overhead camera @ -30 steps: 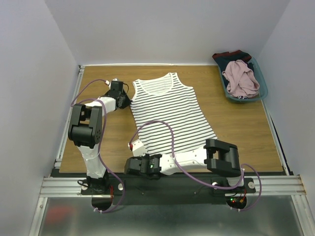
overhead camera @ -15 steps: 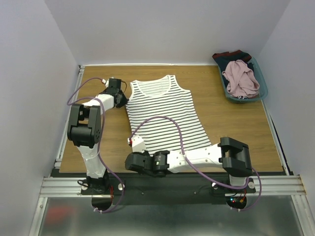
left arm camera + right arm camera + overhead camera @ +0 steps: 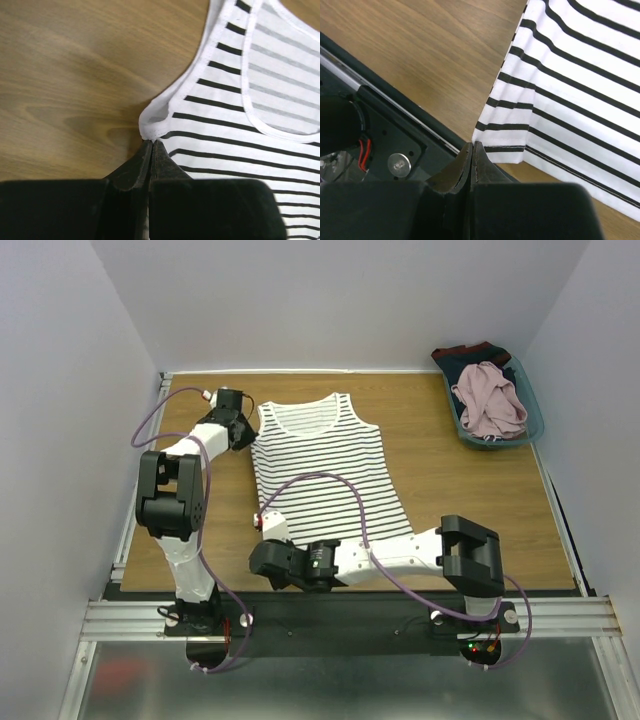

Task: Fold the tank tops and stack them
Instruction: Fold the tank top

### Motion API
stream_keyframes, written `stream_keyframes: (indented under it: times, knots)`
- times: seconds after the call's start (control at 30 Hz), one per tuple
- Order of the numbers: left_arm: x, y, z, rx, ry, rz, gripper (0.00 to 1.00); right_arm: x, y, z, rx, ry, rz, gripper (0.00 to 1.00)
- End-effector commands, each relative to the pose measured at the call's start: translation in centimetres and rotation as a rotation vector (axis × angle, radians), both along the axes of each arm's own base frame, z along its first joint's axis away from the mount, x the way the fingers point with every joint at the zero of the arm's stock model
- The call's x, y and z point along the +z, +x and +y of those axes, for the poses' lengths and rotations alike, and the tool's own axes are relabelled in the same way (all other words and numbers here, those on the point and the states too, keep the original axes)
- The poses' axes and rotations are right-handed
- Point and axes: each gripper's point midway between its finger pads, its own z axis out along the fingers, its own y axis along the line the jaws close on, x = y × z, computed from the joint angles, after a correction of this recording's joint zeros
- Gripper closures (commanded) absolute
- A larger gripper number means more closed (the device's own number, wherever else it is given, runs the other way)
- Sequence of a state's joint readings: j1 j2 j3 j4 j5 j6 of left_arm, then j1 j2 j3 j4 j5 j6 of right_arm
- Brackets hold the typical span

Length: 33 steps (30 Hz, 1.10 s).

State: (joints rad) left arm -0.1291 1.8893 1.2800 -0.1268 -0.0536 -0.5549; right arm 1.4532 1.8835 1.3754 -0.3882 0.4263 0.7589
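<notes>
**Grips.** The left gripper [image 3: 151, 146] has its jaws pressed together. The armhole corner of the striped tank top [image 3: 260, 130] bunches right at their tips and appears to be pinched there. The right gripper [image 3: 471, 147] is likewise closed tight, and the near hem corner of the same top meets its tips. It looks nipped, though only the very edge of the cloth is caught.

**Position of work.** The striped top lies flat and face up on the table [image 3: 480, 490]. It spreads ahead and to the right of each pair of jaws. Bare wood lies to the left of both pairs, and the table's front rail sits just behind the right pair. Both grips fall on the same long side of the garment.

**Step in hand.** In my judgement this is the start of the first lengthwise fold, with one side edge secured at both ends and no fold made yet.

**Next move calls for.**
- Both grippers should rise together and carry the edge across towards the far side, keeping it taut and level.
- The right grip is shallow, so a jerk could slip the hem.

**Count.**
- Two tank tops: the striped one at the jaws and the pink tank top [image 3: 488, 400], crumpled and well away from both jaws.
- One teal bin [image 3: 530, 425], which holds the pink top.
- One heap of dark clothing [image 3: 470, 352], also in the bin.
- Two grippers.
- No folded items and no stack.
</notes>
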Motion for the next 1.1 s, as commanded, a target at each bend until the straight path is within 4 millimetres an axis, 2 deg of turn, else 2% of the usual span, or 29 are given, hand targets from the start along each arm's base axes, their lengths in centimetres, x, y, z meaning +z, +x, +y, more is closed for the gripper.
stream_keyframes:
  times: [0.0, 0.03, 0.1, 0.13, 0.17, 0.23, 0.27, 0.33, 0.37, 0.4, 0.6, 0.77, 1.07]
  knots:
    - [6.2, 2.8, -1.8, -0.027, 0.005, -0.163, 1.00, 2.1, 0.1, 0.1, -0.017, 0.100, 0.034, 1.00]
    - [5.8, 2.9, -2.3, -0.032, 0.005, -0.155, 1.00, 1.5, 0.2, -0.7, -0.024, 0.091, 0.039, 1.00]
    - [5.7, 3.1, -3.1, -0.039, 0.006, -0.151, 1.00, 2.2, 0.5, -1.4, -0.052, 0.121, 0.045, 1.00]
    - [5.6, 3.2, -4.1, -0.052, 0.001, -0.153, 1.00, 2.2, 0.7, -1.7, -0.062, 0.131, 0.048, 1.00]
    - [5.5, 3.3, -4.5, -0.056, 0.001, -0.150, 1.00, 1.3, 0.9, -2.6, -0.086, 0.120, 0.056, 1.00]
    - [5.6, 3.6, -5.8, -0.072, -0.002, -0.154, 1.00, 1.9, 1.1, -3.4, -0.104, 0.147, 0.059, 1.00]
    - [5.2, 3.7, -6.2, -0.075, 0.002, -0.147, 1.00, 1.0, 1.3, -4.4, -0.126, 0.133, 0.066, 1.00]
    - [4.8, 3.9, -7.4, -0.091, 0.001, -0.142, 1.00, 1.7, 1.5, -5.1, -0.146, 0.165, 0.065, 1.00]
    - [4.8, 4.0, -7.8, -0.096, 0.000, -0.142, 1.00, 1.1, 1.7, -5.9, -0.163, 0.156, 0.071, 1.00]
    - [4.9, 4.2, -8.3, -0.100, -0.004, -0.145, 1.00, 1.5, 1.7, -6.2, -0.168, 0.170, 0.072, 1.00]
    - [3.6, 4.3, -10.9, -0.135, -0.007, -0.128, 1.00, 0.5, 2.1, -8.3, -0.227, 0.177, 0.085, 1.00]
    - [2.8, 4.2, -12.1, -0.151, -0.007, -0.115, 1.00, -1.0, 2.2, -10.3, -0.265, 0.155, 0.088, 1.00]
    - [2.5, 4.0, -13.2, -0.159, -0.001, -0.116, 1.00, -1.6, 2.3, -11.8, -0.306, 0.159, 0.087, 1.00]
